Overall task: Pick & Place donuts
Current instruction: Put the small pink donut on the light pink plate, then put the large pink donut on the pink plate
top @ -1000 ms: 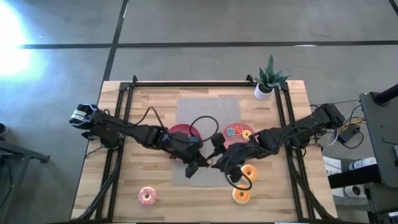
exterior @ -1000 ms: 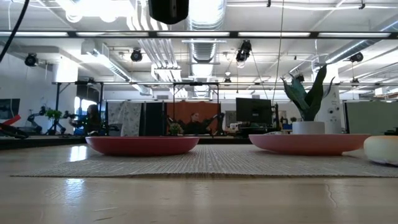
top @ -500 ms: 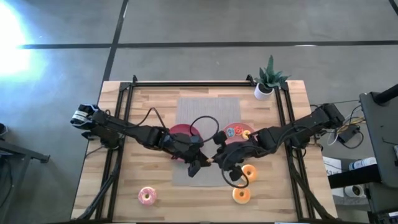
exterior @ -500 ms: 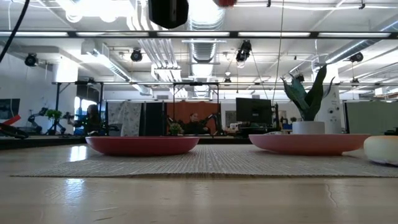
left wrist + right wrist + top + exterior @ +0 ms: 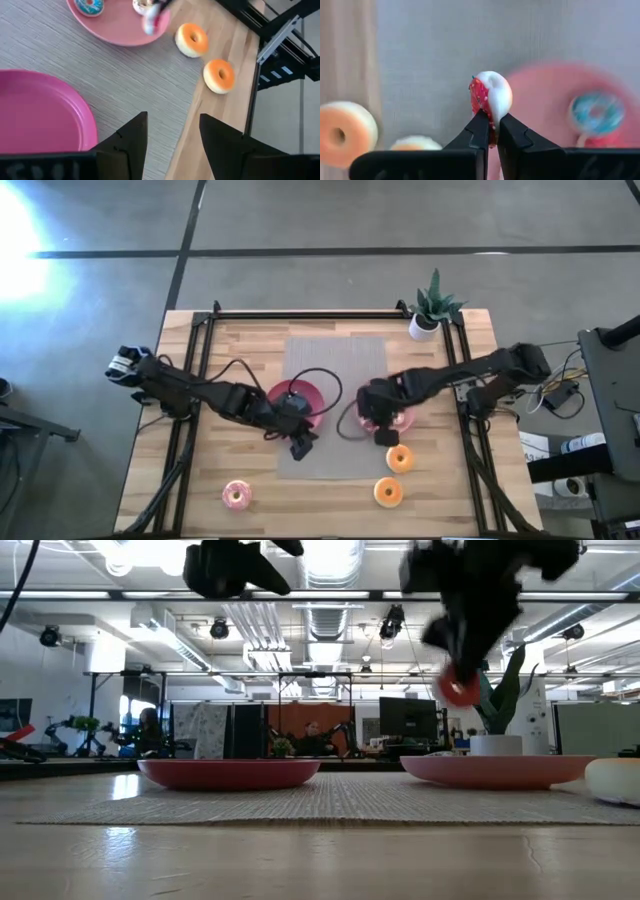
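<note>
Right wrist view: unlabelled red donut (image 5: 489,102)

Two dark, cable-looped arms, black fingers (image 5: 489,131)

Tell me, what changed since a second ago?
The left tool let go of the red donut and backed off. The right tool pinched it and carried it toward the right plate. The orange donuts and pink donut stayed put.

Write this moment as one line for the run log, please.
right gripper: shut on red donut, above right plate | left gripper: open, empty, near left plate | two orange donuts on table
</note>
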`<state>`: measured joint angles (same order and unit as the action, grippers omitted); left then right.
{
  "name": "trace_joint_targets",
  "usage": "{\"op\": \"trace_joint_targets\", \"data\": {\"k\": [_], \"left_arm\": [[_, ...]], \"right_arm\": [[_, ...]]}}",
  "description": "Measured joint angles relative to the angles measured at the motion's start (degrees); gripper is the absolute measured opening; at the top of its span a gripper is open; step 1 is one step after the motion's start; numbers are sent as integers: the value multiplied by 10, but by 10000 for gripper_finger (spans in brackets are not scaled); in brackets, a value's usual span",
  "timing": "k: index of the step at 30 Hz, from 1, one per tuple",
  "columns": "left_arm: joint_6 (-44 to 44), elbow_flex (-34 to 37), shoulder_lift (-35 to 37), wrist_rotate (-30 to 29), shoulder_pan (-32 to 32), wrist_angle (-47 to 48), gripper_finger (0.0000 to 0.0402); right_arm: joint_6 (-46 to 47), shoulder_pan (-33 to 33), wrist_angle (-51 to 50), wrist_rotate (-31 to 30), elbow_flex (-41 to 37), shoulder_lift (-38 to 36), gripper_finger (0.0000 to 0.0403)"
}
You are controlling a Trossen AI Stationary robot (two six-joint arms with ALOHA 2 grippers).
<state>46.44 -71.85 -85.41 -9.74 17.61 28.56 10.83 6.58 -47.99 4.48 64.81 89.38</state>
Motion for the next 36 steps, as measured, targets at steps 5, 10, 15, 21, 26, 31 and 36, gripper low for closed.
{"op": "trace_joint_targets", "data": {"k": [5,10,15,21,26,31,36], "left_arm": [[9,0,7,-21,37,8,153],[34,1,8,-59,74,17,153],[58,11,9,-86,89,23,153],[62,12,10,-88,89,32,153],[72,12,10,-89,92,58,153],[110,12,10,-78,111,146,153],[152,14,11,-30,156,215,153]], "right_arm": [[51,-75,56,95,-95,1,13],[95,-112,130,124,-141,1,13],[124,-147,148,137,-154,11,18],[126,-161,143,155,-154,38,70],[118,-160,130,102,-144,44,122],[82,-149,81,21,-115,26,158],[49,-131,40,-23,-86,9,177]]}}
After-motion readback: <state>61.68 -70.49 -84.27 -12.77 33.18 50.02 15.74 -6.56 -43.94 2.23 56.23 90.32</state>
